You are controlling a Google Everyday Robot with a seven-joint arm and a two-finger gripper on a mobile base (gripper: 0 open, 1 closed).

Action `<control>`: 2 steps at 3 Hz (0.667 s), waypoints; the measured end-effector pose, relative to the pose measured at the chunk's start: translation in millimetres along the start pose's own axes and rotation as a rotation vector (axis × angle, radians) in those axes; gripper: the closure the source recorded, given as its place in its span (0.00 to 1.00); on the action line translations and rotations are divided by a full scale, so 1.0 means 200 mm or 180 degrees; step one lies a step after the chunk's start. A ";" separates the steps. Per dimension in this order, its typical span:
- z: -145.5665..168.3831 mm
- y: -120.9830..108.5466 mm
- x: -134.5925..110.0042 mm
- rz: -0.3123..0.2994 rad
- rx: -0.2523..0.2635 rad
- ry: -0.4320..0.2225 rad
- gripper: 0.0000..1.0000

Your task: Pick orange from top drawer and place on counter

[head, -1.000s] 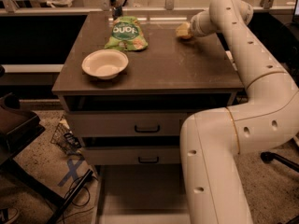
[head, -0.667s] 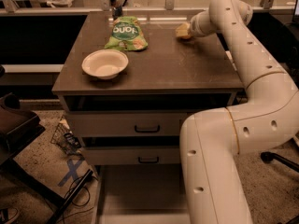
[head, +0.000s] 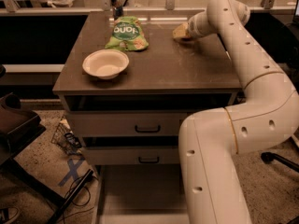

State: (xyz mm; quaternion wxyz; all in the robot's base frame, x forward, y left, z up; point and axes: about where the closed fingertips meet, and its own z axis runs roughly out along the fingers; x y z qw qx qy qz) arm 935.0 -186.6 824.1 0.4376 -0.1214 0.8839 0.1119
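Lettering in white on the green bag (head: 126,33), left of the pincer (head: 184,31), is too warped to read. Pincer sits low over the counter's (head: 177,69) far right part, the orange (head: 178,32) at its tip; whether it grips cannot be told. White bowl (head: 106,63) lies farther left, nearer the front edge.

Tabletop (head: 187,73): grey-brown slab atop drawer cabinet.
White bowl (head: 105,63): near left, upright.
Green snack bag (head: 126,33): far centre, lying flat, beyond bowl.
Pincer (head: 180,32): far right, low at tabletop, right of bag, apart from it.
White arm (head: 243,125): rises from near right.
Two drawer fronts (head: 147,125), black handles: below.
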 end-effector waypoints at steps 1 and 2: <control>0.00 0.00 0.00 0.0000 0.0000 0.0001 0.00; 0.00 0.00 0.00 0.0000 0.0000 0.0001 0.00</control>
